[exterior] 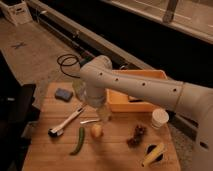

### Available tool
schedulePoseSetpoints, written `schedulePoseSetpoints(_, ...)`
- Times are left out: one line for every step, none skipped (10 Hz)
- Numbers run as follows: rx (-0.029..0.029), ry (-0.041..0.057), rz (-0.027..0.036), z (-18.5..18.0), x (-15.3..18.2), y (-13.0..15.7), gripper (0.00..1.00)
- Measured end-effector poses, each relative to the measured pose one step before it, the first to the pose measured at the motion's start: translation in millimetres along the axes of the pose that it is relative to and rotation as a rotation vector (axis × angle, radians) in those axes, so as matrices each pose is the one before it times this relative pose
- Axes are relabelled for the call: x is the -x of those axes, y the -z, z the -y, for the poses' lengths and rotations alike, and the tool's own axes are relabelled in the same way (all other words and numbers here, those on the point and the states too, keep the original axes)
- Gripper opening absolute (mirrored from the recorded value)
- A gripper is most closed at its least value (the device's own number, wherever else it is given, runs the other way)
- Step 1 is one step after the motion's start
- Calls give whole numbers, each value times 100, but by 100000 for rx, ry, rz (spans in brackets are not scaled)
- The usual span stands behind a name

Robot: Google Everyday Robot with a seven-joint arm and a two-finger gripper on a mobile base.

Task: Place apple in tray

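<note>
The apple (pixel 96 131) is a small yellow-tan fruit lying on the wooden table, near the middle front. The tray (pixel 131 102) is a yellow tub with raised walls at the table's back right, partly hidden by my white arm. My gripper (pixel 103 115) hangs from the arm's wrist just above and slightly right of the apple, pointing down at the table. It holds nothing that I can see.
On the wooden table (pixel 60 155): a blue sponge (pixel 63 93) at back left, a white-handled brush (pixel 66 123), a green chili (pixel 79 140), a dark grape cluster (pixel 136 136), a white cup (pixel 160 119), a corn cob (pixel 153 154) at front right. A black cable (pixel 67 64) lies on the floor behind.
</note>
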Motion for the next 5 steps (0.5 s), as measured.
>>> schedulePoseSetpoints(2841, 1856, 1860, 441, 447, -1989, 80)
schedulePoseSetpoints(1834, 769, 1417, 196, 135, -1461, 80)
schedulePoseSetpoints(2401, 1169, 2168, 442, 269, -1911, 80)
schedulePoseSetpoints(2440, 919, 2181, 374, 202, -1655, 80)
schedulePoseSetpoints(1978, 22, 1790, 50, -80, -1041, 80)
